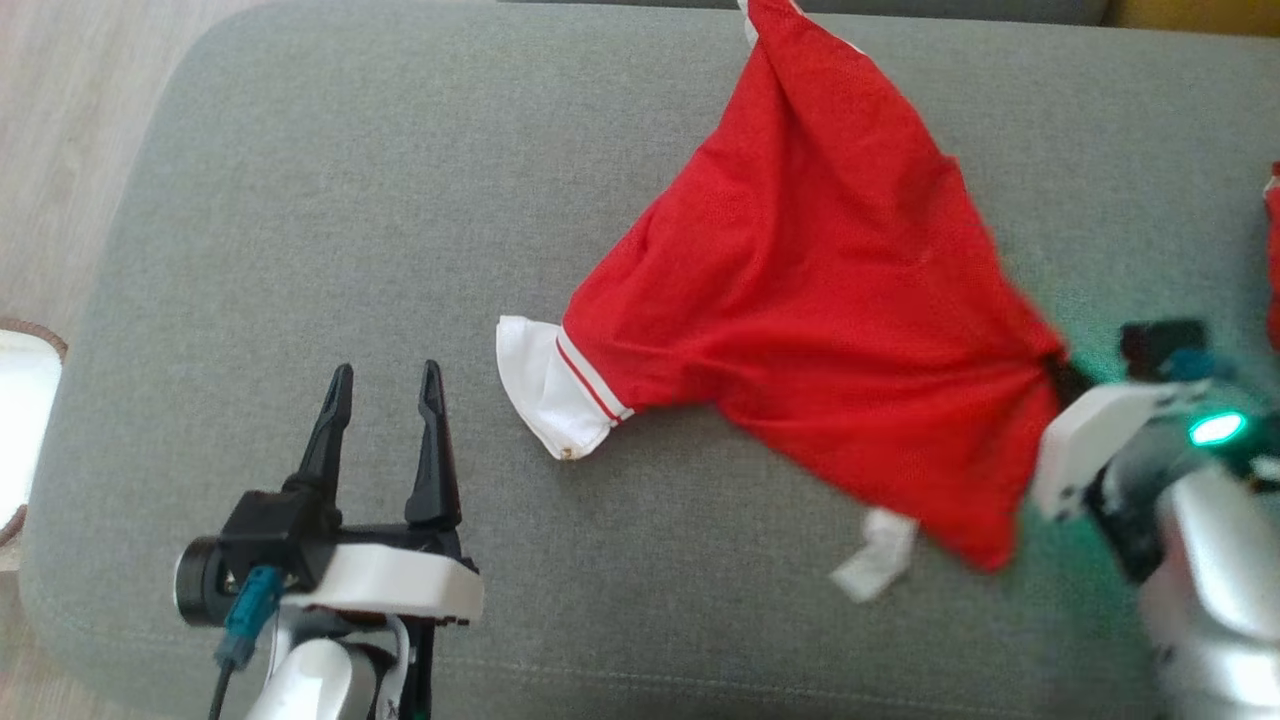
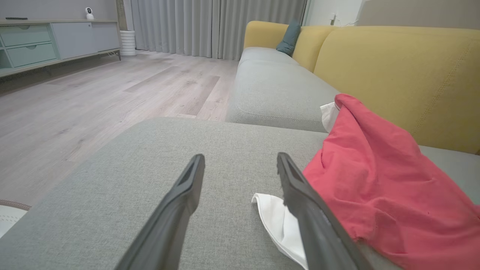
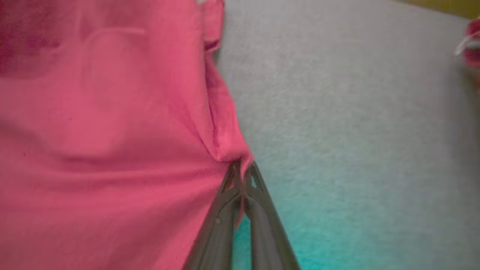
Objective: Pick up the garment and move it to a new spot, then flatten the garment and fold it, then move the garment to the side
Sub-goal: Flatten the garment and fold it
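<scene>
The garment (image 1: pixel 810 280) is a red jersey with white sleeve trim, spread in a rumpled triangle over the grey cushion (image 1: pixel 350 200). Its right edge is pinched and pulled taut by my right gripper (image 1: pixel 1062 375), whose fingers are pressed together on the red cloth (image 3: pixel 112 150); the right wrist view has the gripper (image 3: pixel 242 168) biting a fold of fabric. My left gripper (image 1: pixel 388 385) stands open above the cushion, a little left of the white sleeve cuff (image 1: pixel 545 390). From the left wrist, that open gripper (image 2: pixel 240 165) has the white cuff (image 2: pixel 279 225) by its right finger and the garment (image 2: pixel 375 172) beyond.
A yellow sofa back (image 2: pixel 393 75) rises behind the grey cushion, with wooden floor (image 2: pixel 93 97) to the left. Another red item (image 1: pixel 1272 260) lies at the cushion's far right edge. A round woven-rimmed object (image 1: pixel 25 420) sits beside the cushion on the left.
</scene>
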`<state>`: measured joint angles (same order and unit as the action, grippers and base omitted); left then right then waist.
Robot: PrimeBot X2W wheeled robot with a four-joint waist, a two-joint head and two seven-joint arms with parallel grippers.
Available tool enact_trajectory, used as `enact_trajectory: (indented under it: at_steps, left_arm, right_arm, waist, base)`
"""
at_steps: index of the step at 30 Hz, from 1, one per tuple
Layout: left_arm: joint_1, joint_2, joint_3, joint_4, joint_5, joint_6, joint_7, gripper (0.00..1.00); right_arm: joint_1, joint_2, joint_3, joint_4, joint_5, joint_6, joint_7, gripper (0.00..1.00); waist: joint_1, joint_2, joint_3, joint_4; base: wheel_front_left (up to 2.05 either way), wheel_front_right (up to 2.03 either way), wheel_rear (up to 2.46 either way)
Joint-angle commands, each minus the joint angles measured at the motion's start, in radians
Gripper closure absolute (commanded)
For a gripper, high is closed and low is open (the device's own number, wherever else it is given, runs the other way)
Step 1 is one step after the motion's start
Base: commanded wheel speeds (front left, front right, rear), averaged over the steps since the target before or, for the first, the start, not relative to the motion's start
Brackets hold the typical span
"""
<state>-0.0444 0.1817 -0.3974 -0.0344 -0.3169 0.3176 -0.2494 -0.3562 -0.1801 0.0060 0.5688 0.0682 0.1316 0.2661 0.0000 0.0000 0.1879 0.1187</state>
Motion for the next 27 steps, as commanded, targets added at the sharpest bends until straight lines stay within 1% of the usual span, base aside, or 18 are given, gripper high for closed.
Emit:
enact_trajectory:
  at_steps: [1,5,8,12,13,14,15,16,17,22,27]
  left_arm:
    - [-0.038,0.004,0.047,-0.038,0.011,-0.002,-0.012,0.00]
    - [-0.048,0.000,0.052,-0.034,0.015,-0.009,-0.012,0.00]
    - [-0.058,-0.004,0.054,-0.028,0.018,-0.015,-0.012,0.00]
    - [-0.071,-0.011,0.058,-0.017,0.023,-0.024,-0.012,0.00]
    - [-0.073,-0.013,0.059,-0.014,0.023,-0.026,-0.012,0.00]
    - [-0.074,-0.015,0.059,-0.011,0.025,-0.028,-0.012,0.00]
    - [-0.075,-0.017,0.059,-0.008,0.026,-0.030,-0.012,0.00]
    - [-0.077,-0.019,0.060,-0.006,0.027,-0.032,-0.012,0.00]
    - [-0.078,-0.020,0.061,-0.004,0.029,-0.034,-0.012,0.00]
    - [-0.088,-0.021,0.065,0.009,0.033,-0.051,-0.012,0.00]
    - [-0.098,-0.020,0.074,0.045,0.033,-0.065,-0.012,0.00]
  right_arm:
    - [-0.062,-0.036,-0.002,-0.023,-0.017,-0.001,0.003,1.00]
    - [-0.152,-0.089,-0.033,0.011,-0.059,-0.001,0.007,1.00]
    - [-0.217,-0.116,-0.055,0.055,-0.085,-0.001,0.007,1.00]
    - [-0.281,-0.129,-0.072,0.125,-0.110,-0.001,-0.009,1.00]
    - [-0.293,-0.130,-0.076,0.140,-0.118,-0.001,-0.021,0.97]
    - [-0.304,-0.131,-0.082,0.154,-0.126,-0.001,-0.036,0.76]
    - [-0.314,-0.128,-0.086,0.166,-0.133,-0.001,-0.051,0.44]
    - [-0.324,-0.123,-0.089,0.174,-0.140,-0.001,-0.070,0.04]
    - [-0.333,-0.115,-0.091,0.181,-0.144,-0.001,-0.089,0.00]
    - [-0.361,-0.075,-0.077,0.188,-0.137,-0.001,-0.187,0.00]
    - [-0.340,-0.025,-0.060,0.145,-0.107,-0.001,-0.300,0.00]
  waist:
    - [0.0000,0.0000,0.003,-0.002]
    - [0.0000,0.0000,0.016,-0.001]
    - [0.0000,0.0000,0.026,0.003]
    - [0.0000,0.0000,0.034,0.007]
    - [0.0000,0.0000,0.034,0.007]
    - [0.0000,0.0000,0.034,0.006]
    - [0.0000,0.0000,0.033,0.005]
    - [0.0000,0.0000,0.032,0.002]
    - [0.0000,0.0000,0.030,-0.002]
    - [0.0000,0.0000,0.014,-0.032]
    - [0.0000,0.0000,-0.020,-0.079]
  base:
    - [0.00,0.00,0.00]
    - [0.00,0.00,0.00]
    - [0.00,0.00,0.00]
    - [0.00,0.00,0.00]
    - [0.00,0.00,0.00]
    - [0.00,0.00,0.00]
    - [0.00,0.00,0.00]
    - [0.00,0.00,0.00]
    - [0.00,0.00,0.00]
    - [0.00,0.00,0.00]
    - [0.00,0.00,0.00]
